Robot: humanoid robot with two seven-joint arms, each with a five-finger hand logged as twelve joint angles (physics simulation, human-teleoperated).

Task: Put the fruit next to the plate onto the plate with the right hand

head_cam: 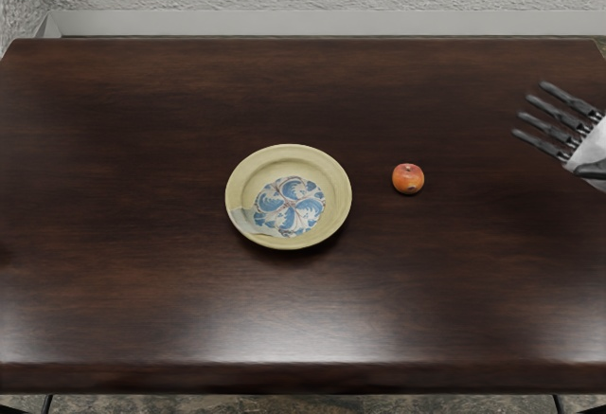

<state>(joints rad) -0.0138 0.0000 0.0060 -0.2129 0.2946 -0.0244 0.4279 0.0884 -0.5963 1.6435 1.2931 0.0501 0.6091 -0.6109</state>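
Bare, dark, glossy wood tabletop [142,281] spreads wide around a round, yellow-rimmed plate [289,158] with a blue swirl pattern at frame centre. The small, round, red fruit [408,178] lies just right of it, apart. At the right edge, the right hand [574,139] hovers, its dark, slender fingers [568,98] spread and holding nothing.

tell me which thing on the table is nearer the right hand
The small red fruit, lying apart from the yellow plate, between it and the right hand.
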